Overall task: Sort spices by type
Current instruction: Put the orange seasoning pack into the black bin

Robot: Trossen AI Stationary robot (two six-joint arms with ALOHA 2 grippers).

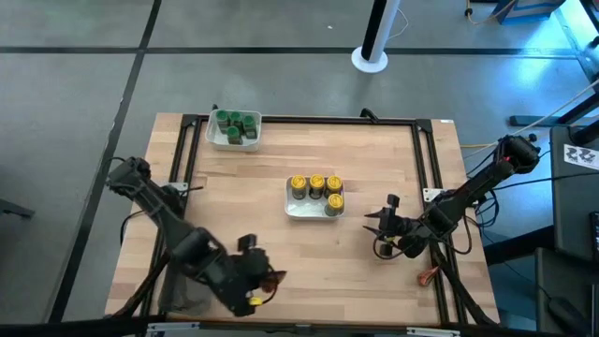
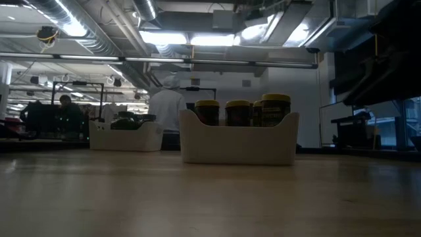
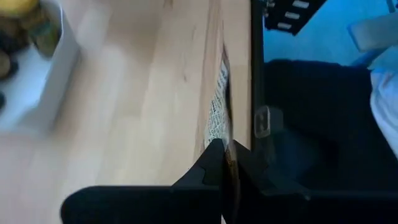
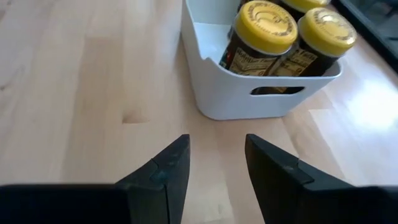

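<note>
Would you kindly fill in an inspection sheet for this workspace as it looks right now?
Surface: wooden table with a black frame along its edges.
Job's things: yellow-lidded jars in the white tray at centre; green-lidded jars in the white tray at the far left; one thin packet pinched by the left gripper.
Clutter: a small reddish item on the table near its right edge, kind unclear.
Grippers: left gripper at the near edge, jaws shut on the packet; right gripper right of the centre tray, jaws open, empty.
Cables: cables run beside the right arm.
Surroundings: grey floor, a white post base; people far behind in the low view.
</note>
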